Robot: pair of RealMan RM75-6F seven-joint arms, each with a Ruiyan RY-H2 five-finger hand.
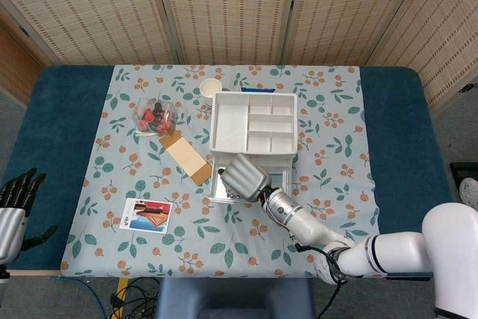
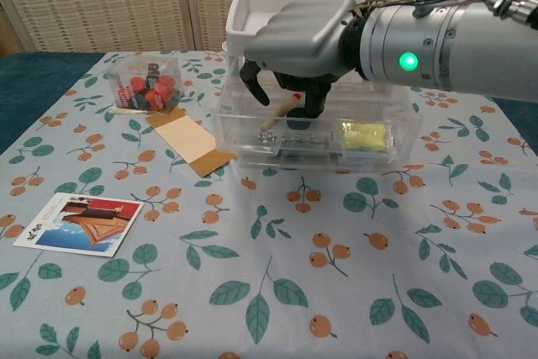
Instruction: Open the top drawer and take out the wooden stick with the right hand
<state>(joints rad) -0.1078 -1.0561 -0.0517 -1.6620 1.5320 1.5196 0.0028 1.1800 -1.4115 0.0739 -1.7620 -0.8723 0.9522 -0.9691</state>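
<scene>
**Right robot hand over open top drawer, stick not confirmed in grasp**

The right robot hand (image 2: 294, 44) is positioned palm-down over the top drawer (image 2: 315, 136), which stands pulled out toward the robot. Its fingers (image 2: 313, 100) curl downward into the drawer cavity, a posture suited to closing on something lying low inside. The wooden stick (image 2: 280, 113) lies tilted in the drawer's left portion, directly beneath the curled fingers. Whether the fingers are pinching it or only standing just beside it cannot be told from either view.

The left robot hand (image 1: 13, 203) sits at the near left edge of the surface (image 1: 52, 132), fingers apart, holding nothing; it is well apart from the work, consistent with a task assigned to the right side.

The drawer belongs to a white organiser (image 1: 254, 128) with an open compartmented tray on top. A yellow item (image 2: 363, 134) and small metallic pieces (image 2: 294, 136) share the drawer; a careless closure could catch them.

To the left lie a brown card strip (image 2: 189, 142), a clear packet of red pieces (image 2: 150, 90) and a picture card (image 2: 80, 223).

Judgement: the drawer is open; extraction is not yet done.
</scene>
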